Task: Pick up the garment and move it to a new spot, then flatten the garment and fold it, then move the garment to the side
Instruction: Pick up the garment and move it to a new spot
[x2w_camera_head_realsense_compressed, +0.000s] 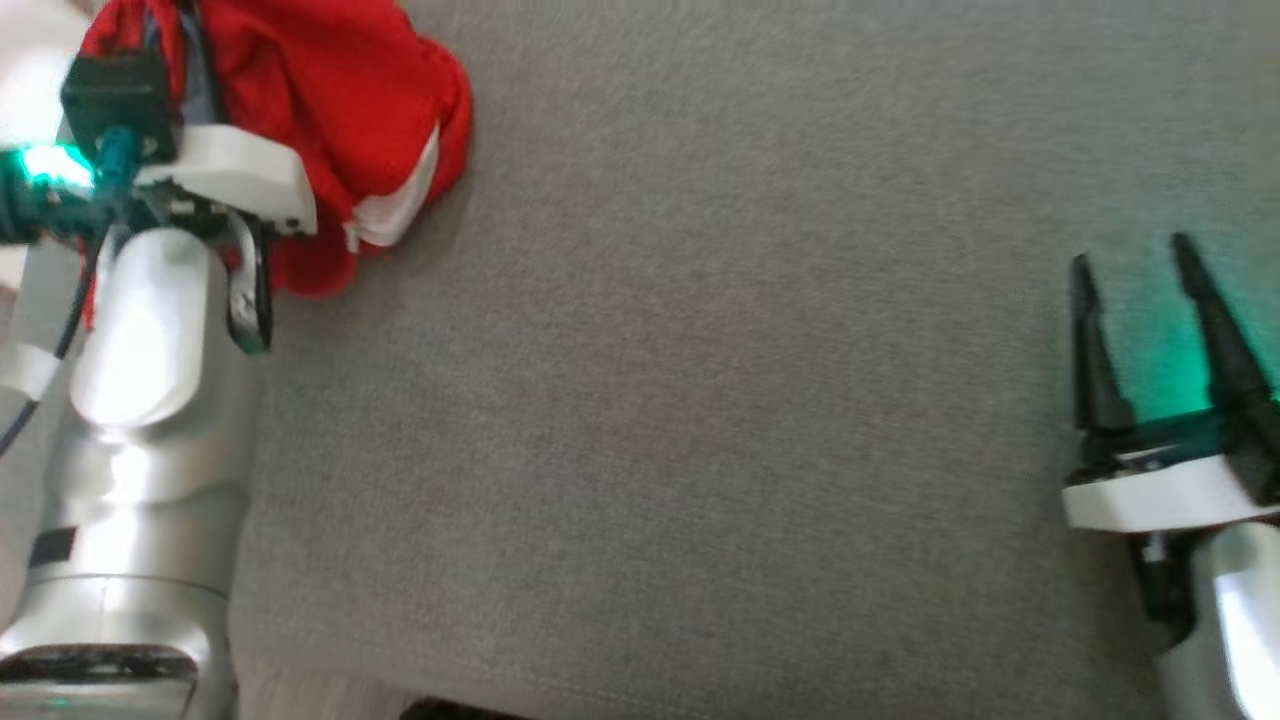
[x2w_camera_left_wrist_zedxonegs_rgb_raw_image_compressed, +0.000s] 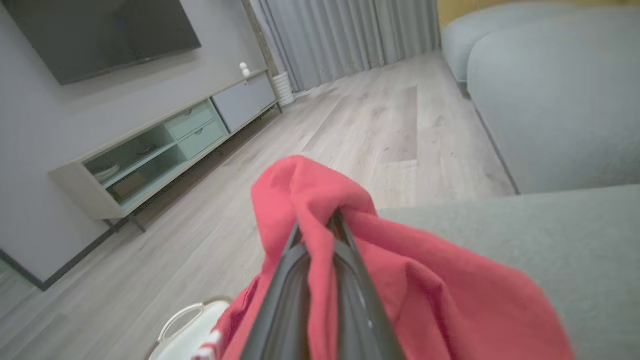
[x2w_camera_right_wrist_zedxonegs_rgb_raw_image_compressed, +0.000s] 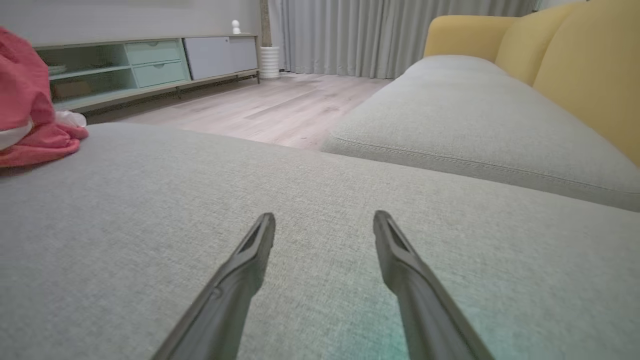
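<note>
Left hand (x2w_camera_left_wrist_zedxonegs_rgb_raw_image_compressed: 318, 223) clamps the red garment (x2w_camera_head_realsense_compressed: 340, 80) at the cushion's (x2w_camera_head_realsense_compressed: 700, 400) eleven-o'clock edge; right hand (x2w_camera_head_realsense_compressed: 1132, 252) spread apart at four o'clock, open cushion between.

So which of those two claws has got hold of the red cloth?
The left gripper, pinched shut on the red garment. The right gripper stands open over the grey cushion, touching no cloth.

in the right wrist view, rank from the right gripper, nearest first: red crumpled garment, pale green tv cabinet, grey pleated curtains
1. red crumpled garment, near left
2. pale green tv cabinet, upper left, farther back
3. grey pleated curtains, top centre, farthest
</note>
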